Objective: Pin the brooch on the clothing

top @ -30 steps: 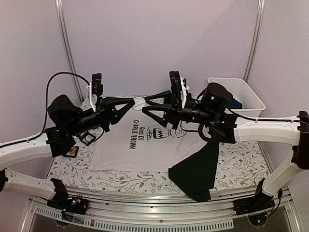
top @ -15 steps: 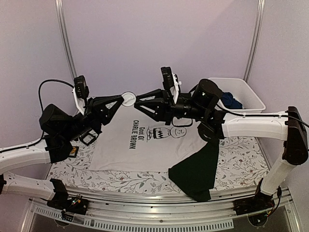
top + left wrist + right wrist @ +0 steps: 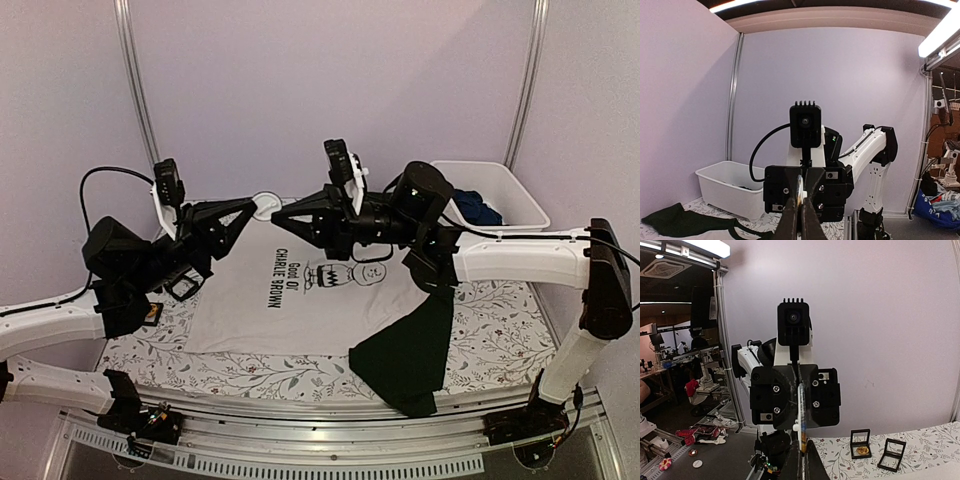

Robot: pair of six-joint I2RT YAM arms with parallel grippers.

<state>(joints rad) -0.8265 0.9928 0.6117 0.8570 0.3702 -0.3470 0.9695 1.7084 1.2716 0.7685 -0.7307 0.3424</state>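
A worktop (image 3: 500, 330) with a flowered cover carries a white T-shirt (image 3: 300, 300) laid flat. Its printed cartoon face and "Good Ol' Charlie Brown" lettering face up, and one dark sleeve (image 3: 405, 355) is spread toward the near right edge. At the far right corner stands a white bin (image 3: 528, 212) with a dark blue garment (image 3: 482, 212) bunched inside it.

Both arms reach in over the shirt and meet tip to tip above its far end. The left end effector (image 3: 252, 206) is closed on a round white brooch (image 3: 265, 199). In the left wrist view the disc shows edge-on, pinched between the two fingers. The right end effector (image 3: 278, 214) is closed too. In its own wrist view the thin disc runs down into the fingers, so it appears to grip the opposite edge, though the contact itself is hard to make out. The brooch is held in the air between the two tips, clear of the cloth.

Two small black display boxes (image 3: 860, 443) stand open on the flowered cover, near each other. One holds a small round orange piece.
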